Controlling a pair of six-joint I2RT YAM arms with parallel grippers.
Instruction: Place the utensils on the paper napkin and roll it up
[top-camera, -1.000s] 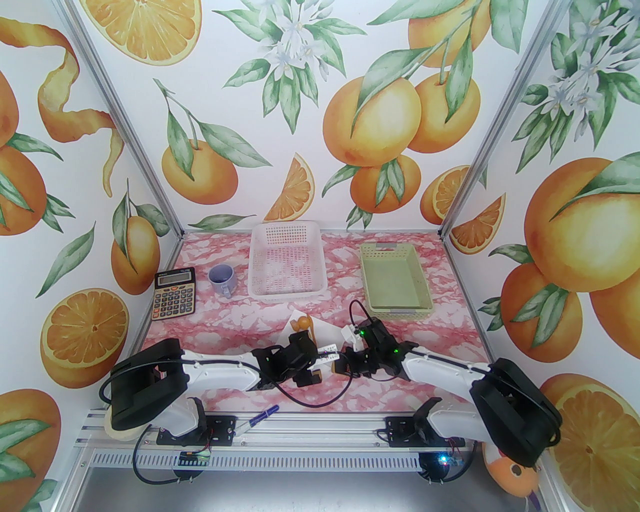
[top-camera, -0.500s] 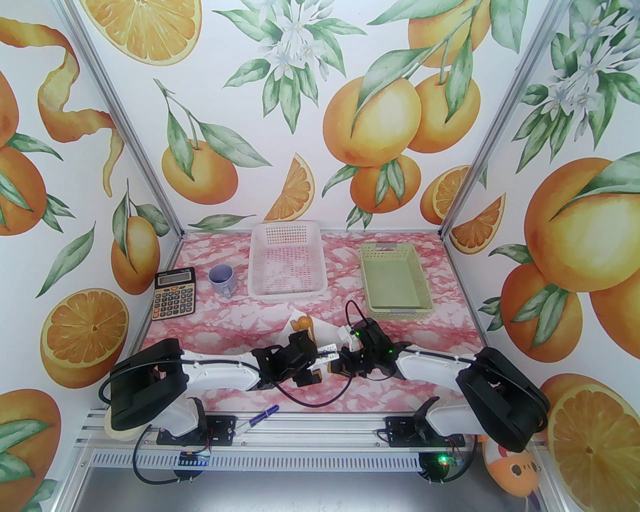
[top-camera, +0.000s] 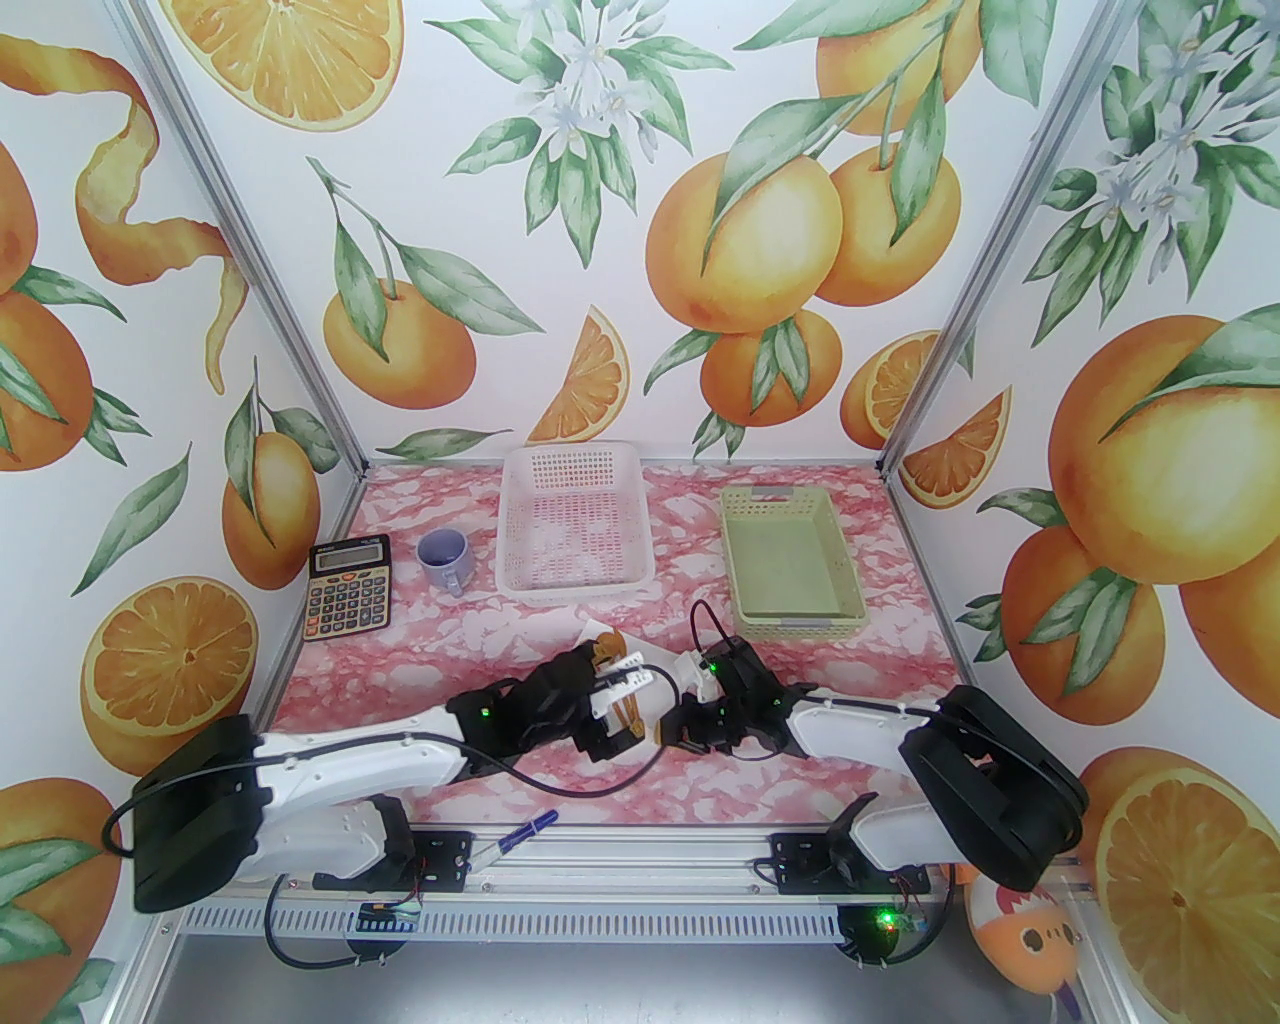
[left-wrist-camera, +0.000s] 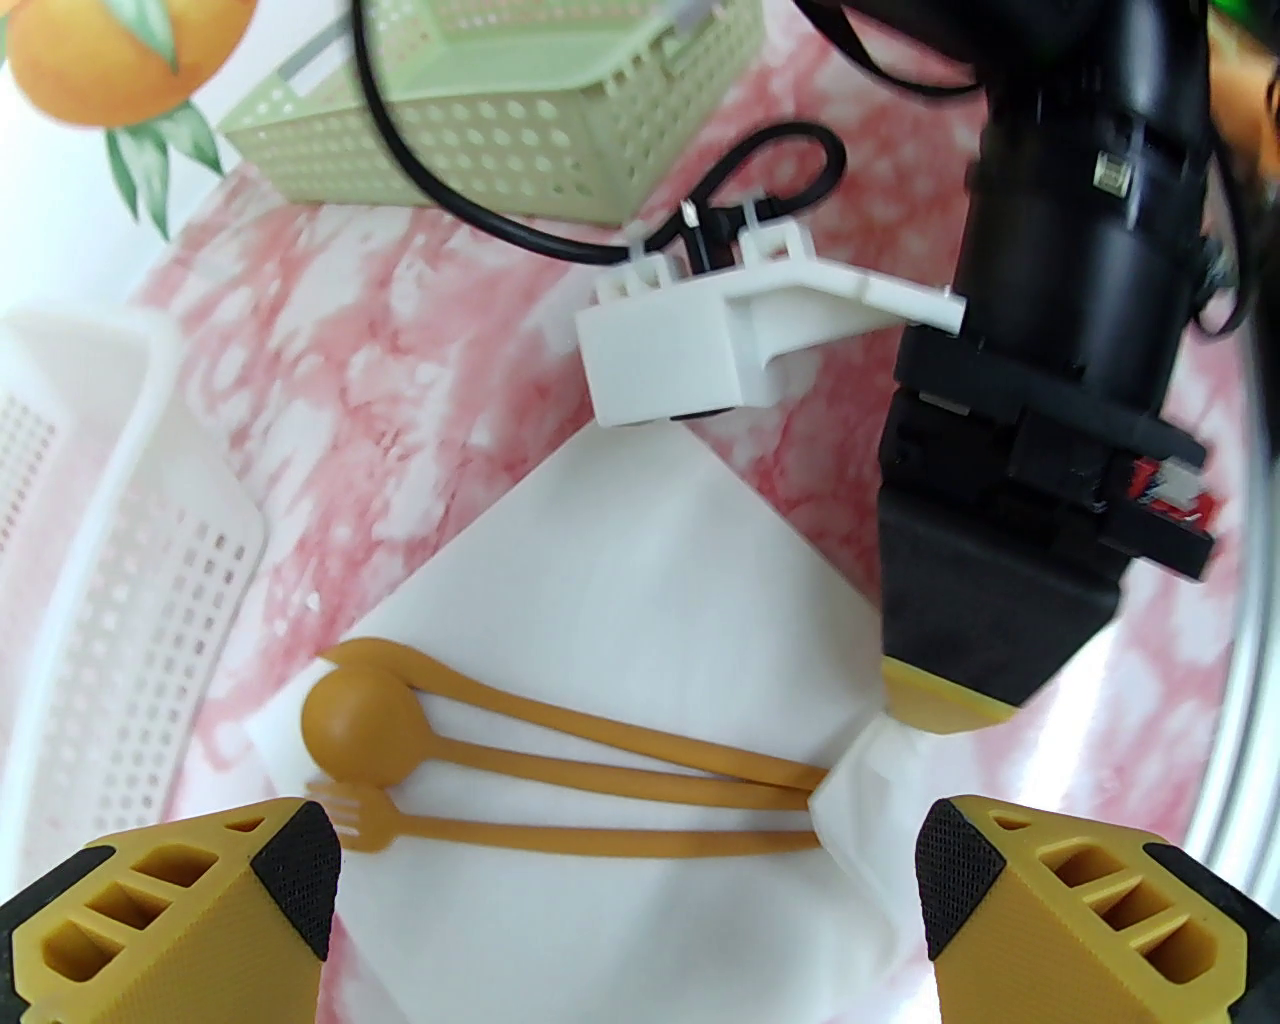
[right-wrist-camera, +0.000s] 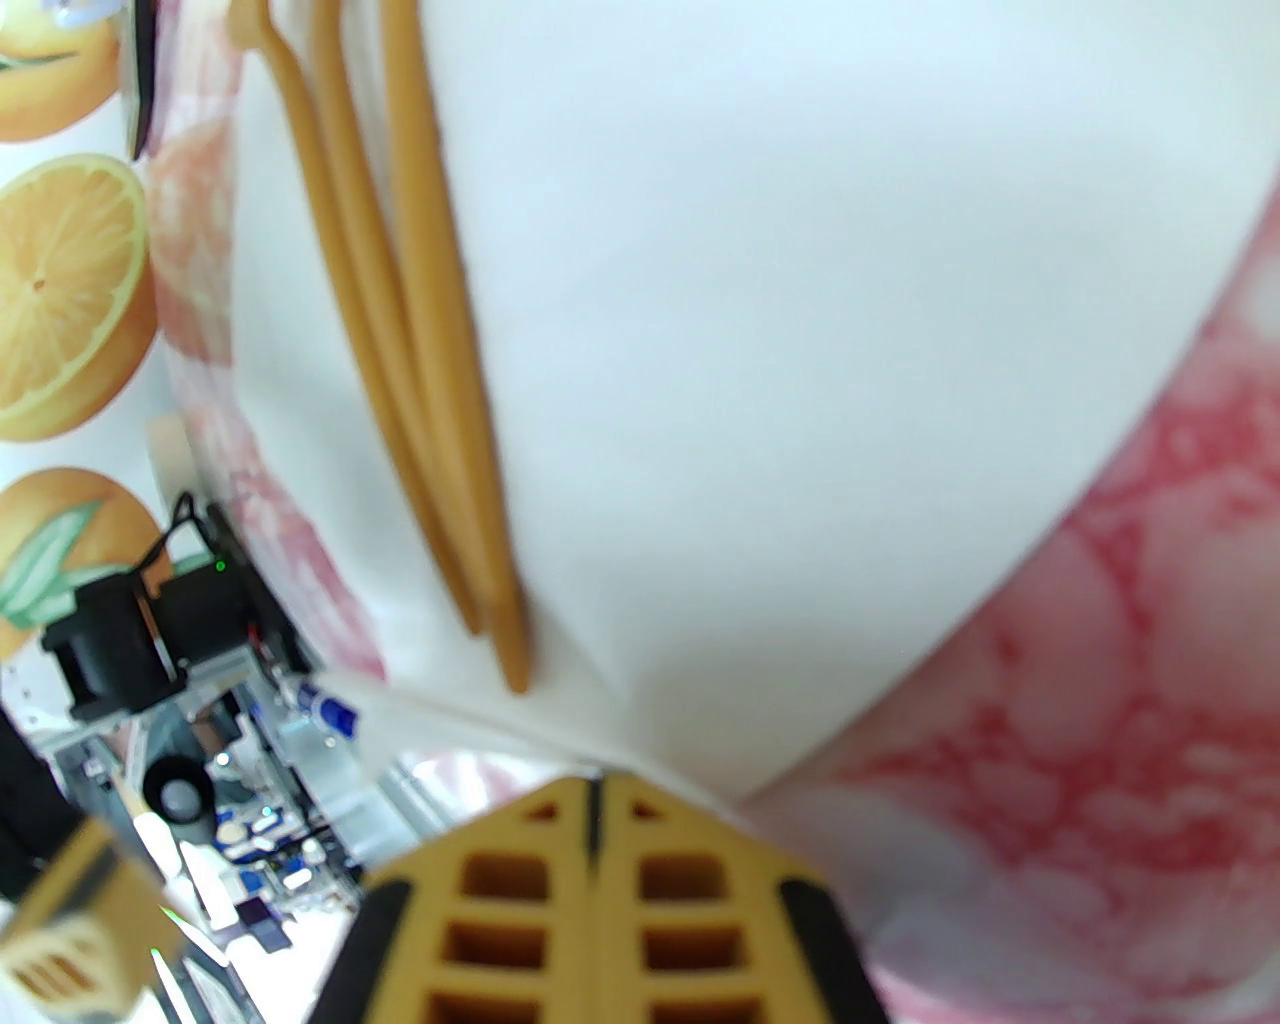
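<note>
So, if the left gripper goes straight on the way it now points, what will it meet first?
Most likely the fork, whose thin handle lies across the gap of the open left gripper, on the paper napkin. Depth is unclear, though.

Bright, even light; blurred wrist close-ups

The top camera sits above and behind the arm bases (top-camera: 440, 860), looking down and forward from well back over the whole pink table (top-camera: 400, 650). The left wrist camera hangs close above the napkin (left-wrist-camera: 620, 560), facing the green basket (left-wrist-camera: 500, 130). The right wrist camera lies even nearer, facing back toward the left wall (right-wrist-camera: 60, 300); all three share the napkin and the utensils (left-wrist-camera: 360, 725) on it.
</note>
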